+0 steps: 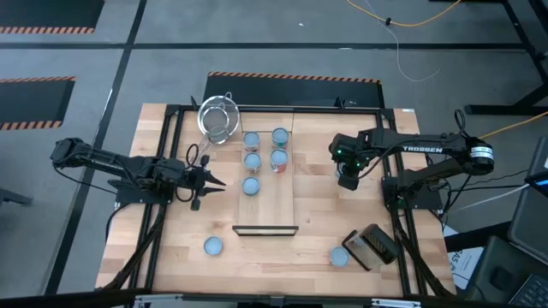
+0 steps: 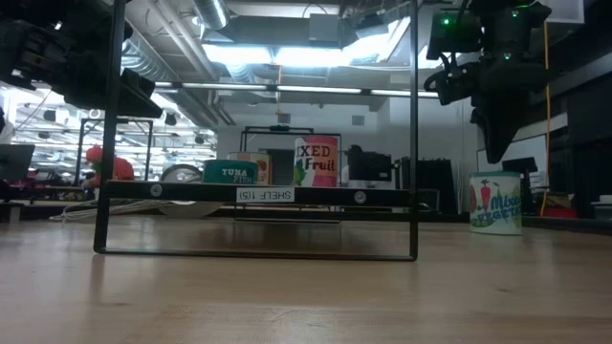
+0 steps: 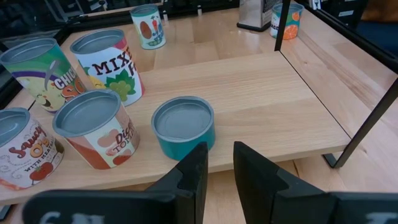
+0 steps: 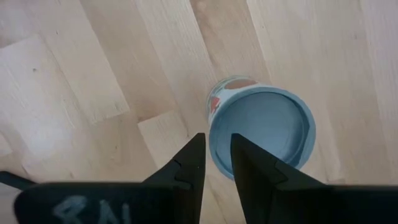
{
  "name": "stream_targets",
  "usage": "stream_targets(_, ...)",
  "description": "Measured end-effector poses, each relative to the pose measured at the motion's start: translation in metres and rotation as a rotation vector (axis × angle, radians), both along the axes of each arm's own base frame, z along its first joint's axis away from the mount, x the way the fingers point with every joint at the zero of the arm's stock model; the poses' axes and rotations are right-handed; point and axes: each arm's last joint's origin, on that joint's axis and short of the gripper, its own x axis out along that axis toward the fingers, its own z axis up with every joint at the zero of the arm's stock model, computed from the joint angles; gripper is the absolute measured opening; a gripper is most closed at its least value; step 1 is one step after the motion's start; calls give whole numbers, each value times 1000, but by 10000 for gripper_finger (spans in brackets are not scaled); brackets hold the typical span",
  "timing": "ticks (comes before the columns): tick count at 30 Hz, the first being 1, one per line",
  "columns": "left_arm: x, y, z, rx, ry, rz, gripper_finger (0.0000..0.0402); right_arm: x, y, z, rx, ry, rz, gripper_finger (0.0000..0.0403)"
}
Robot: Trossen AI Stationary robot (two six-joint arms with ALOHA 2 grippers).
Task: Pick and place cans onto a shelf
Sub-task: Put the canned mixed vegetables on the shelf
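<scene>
The shelf [image 1: 267,205] is a light wood board on a black frame, mid-table. Several cans stand upright on its far half, among them a short teal can [image 3: 183,124] and a Mixed Fruit can [image 3: 109,65]. Left of the shelf, my left gripper [image 1: 218,182] points at it. Its fingers [image 3: 193,171] are a narrow gap apart, just short of the teal can. My right gripper [image 1: 347,180] points down right of the shelf. It hangs above a can [image 4: 261,127] standing on the table, also narrowly open and clear of it [image 2: 495,203].
A wire strainer [image 1: 218,120] lies at the shelf's far left. Two more cans [image 1: 212,246] [image 1: 339,256] stand near the table's front edge. A dark box [image 1: 372,245] lies at the front right. A black bar [image 1: 265,229] closes the shelf's near end.
</scene>
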Motion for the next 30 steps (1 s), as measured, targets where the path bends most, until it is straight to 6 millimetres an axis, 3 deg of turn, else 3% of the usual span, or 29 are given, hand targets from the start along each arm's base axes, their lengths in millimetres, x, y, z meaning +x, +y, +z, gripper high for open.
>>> stream_targets(18,0,0,0,0,0,0,70,-7,2,-27,0,20,0,79)
stream_targets(26,0,0,0,0,0,0,70,-5,1,-27,-15,3,4,14)
stream_targets(30,0,0,0,0,0,0,70,-4,1,-25,-22,-2,24,15)
